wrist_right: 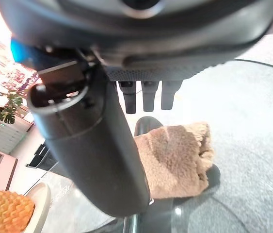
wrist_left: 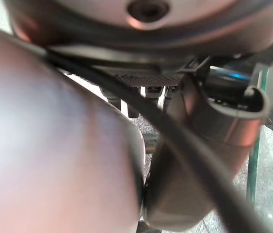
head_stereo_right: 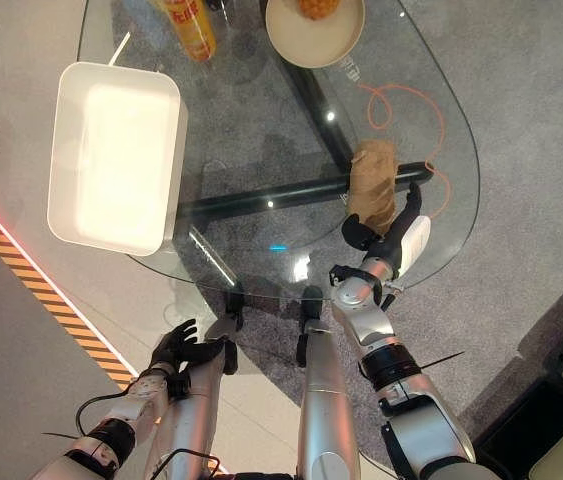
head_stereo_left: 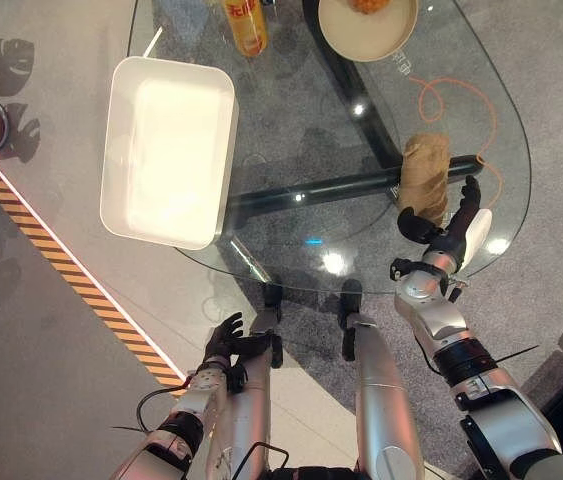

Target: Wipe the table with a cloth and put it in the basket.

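Cloth, brown and folded, lies near the glass table's right edge; right hand, fingers extended, is just above it.

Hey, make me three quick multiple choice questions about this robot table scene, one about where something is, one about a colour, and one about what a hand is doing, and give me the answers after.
1. Where does the brown cloth lie on the glass table?
A. inside the basket
B. near the table's right edge, by the right hand
C. under the bowl

2. What colour is the basket?
A. white
B. green
C. black

3. What is the right hand doing?
A. resting low beside the robot
B. holding the bottle
C. reaching at the near end of the cloth, fingers straight

Answers: 1 B, the cloth sits by the right edge, far from the basket on the left. 2 A, the rectangular basket is plain white. 3 C, straight fingers point at the cloth; the left hand hangs level with the table top.
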Robot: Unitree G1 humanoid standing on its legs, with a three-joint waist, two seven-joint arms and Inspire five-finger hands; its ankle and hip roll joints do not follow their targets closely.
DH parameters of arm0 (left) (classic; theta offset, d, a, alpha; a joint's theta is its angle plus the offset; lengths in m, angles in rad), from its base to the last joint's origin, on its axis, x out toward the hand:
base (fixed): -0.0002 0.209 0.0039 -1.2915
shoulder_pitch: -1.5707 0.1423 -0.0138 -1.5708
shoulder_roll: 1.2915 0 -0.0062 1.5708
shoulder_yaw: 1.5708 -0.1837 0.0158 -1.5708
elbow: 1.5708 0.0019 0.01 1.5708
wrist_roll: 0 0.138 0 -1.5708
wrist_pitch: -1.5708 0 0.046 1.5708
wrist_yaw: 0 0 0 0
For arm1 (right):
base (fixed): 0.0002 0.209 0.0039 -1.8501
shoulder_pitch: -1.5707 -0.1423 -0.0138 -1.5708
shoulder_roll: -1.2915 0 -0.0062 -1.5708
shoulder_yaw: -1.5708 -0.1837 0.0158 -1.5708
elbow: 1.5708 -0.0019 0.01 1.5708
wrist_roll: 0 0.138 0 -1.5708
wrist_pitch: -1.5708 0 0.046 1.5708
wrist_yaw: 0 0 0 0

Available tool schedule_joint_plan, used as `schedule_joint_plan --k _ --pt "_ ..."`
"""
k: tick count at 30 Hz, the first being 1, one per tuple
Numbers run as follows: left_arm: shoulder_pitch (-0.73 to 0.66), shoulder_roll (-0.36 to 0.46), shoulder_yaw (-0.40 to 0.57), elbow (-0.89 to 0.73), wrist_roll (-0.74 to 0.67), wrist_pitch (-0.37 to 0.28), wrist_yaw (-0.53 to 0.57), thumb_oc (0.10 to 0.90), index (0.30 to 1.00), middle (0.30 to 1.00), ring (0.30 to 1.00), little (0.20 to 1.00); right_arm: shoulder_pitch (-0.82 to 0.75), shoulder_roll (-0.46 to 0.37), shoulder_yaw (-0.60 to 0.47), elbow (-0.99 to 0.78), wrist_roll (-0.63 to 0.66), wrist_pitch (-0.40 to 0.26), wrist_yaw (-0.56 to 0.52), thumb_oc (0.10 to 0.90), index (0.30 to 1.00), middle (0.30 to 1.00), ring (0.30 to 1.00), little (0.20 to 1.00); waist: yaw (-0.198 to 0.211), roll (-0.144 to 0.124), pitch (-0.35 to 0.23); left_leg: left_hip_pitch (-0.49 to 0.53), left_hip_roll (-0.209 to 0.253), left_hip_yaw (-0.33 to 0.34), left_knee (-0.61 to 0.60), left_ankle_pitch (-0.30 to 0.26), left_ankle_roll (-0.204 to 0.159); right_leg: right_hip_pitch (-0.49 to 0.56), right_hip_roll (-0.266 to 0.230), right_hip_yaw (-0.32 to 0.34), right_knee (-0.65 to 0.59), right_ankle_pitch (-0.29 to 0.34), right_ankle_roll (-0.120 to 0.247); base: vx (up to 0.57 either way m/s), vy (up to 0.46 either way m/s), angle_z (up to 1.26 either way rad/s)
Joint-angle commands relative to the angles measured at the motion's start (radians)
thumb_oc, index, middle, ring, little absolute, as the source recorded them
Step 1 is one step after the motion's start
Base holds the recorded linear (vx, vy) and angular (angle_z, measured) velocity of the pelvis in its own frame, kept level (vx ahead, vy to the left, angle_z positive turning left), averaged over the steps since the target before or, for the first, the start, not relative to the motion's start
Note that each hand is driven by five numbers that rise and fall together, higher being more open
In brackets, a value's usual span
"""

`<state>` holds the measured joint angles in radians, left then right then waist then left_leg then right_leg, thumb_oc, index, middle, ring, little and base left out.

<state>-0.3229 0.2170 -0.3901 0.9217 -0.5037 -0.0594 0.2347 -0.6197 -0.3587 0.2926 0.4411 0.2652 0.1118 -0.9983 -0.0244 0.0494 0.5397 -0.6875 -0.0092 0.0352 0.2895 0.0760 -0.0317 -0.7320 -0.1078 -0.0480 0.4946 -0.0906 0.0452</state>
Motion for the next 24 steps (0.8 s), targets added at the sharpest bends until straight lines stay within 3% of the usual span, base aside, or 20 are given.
schedule_joint_plan --k 1,24 --pt "0.100 -0.034 -0.054 0.004 -0.027 0.010 0.042 0.800 0.900 0.900 0.900 0.900 -0.001 -0.076 -0.038 -0.109 -0.024 -0.025 -0.082 0.800 0.900 0.900 0.900 0.900 -0.003 0.003 -0.020 -0.059 -0.065 0.076 0.169 -0.138 0.058 -0.016 0.049 -0.050 -0.134 0.120 -0.031 0.03 0.013 0.01" --pt "0.080 -0.024 -0.071 -0.034 -0.053 0.029 0.046 0.800 0.900 0.900 0.900 0.900 -0.062 -0.087 0.008 -0.058 0.011 -0.012 -0.048 0.800 0.900 0.900 0.900 0.900 0.015 0.020 -0.020 -0.160 -0.074 0.056 0.196 -0.130 0.069 -0.132 0.048 -0.045 -0.097 0.137 -0.026 0.00 0.004 0.01"
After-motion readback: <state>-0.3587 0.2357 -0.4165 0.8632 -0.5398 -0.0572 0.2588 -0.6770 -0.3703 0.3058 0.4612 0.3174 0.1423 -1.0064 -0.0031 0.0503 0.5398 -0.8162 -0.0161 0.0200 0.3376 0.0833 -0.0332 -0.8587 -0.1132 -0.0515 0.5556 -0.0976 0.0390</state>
